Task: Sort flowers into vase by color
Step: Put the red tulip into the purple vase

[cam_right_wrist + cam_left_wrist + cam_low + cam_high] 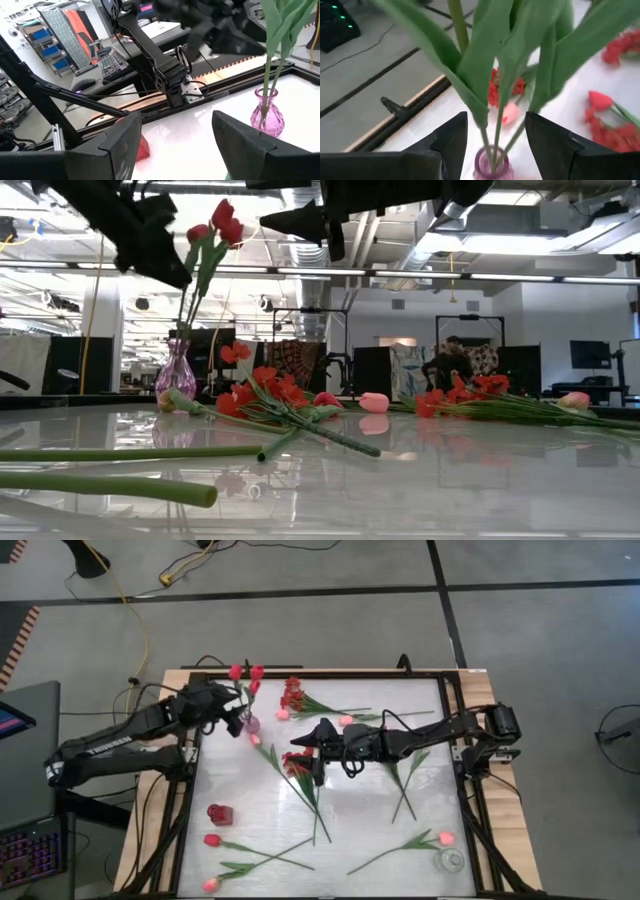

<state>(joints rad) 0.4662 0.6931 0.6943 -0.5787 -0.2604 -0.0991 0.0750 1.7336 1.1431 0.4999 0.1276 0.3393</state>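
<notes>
Left wrist view shows you the left gripper [496, 145] jaws released around green tulip stems [495, 135] standing in the small purple glass vase [492, 167]; right gripper [312, 752] jaws gape empty

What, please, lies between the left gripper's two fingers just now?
In the left wrist view, the tulip stems pass between the open fingers, down into the purple vase.

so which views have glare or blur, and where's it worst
Low view: the glossy table mirrors the ceiling lights, and the nearest stems are soft. Left wrist view: the leaves close to the lens are blurred, and the purple vase is cut off at the edge. Right wrist view: the left arm is smeared. High view: mild sheen on the tabletop.
</notes>
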